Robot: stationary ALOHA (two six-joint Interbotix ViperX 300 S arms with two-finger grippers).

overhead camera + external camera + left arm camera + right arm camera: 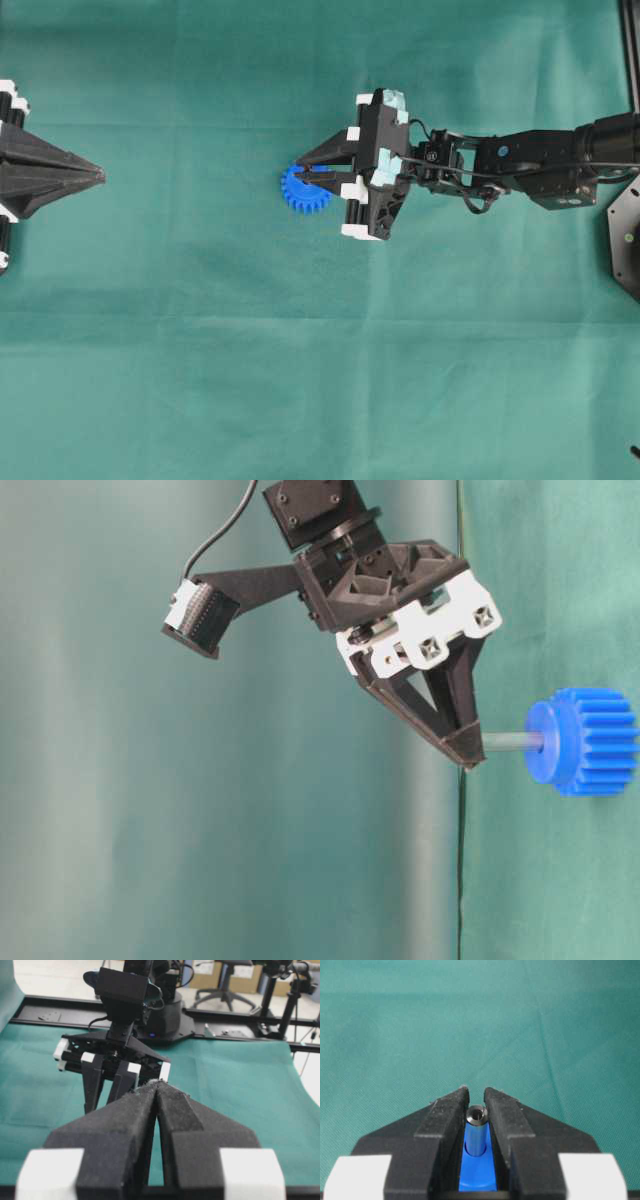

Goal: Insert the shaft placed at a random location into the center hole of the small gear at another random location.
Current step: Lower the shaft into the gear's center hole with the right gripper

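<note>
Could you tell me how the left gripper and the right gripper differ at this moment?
The right gripper is closed on the shaft, which is seated in the small gear; the left gripper is shut on nothing. The right gripper sits over the middle of the green cloth at the gear, while the left gripper stays at the cloth's left edge, far from both parts. They share black wedge-shaped fingers and point toward each other.

Four views: overhead, table-level, two wrist cameras.
Overhead and close table-level views shared the small gear (303, 190); wrist cameras looked past fingertips.
</note>
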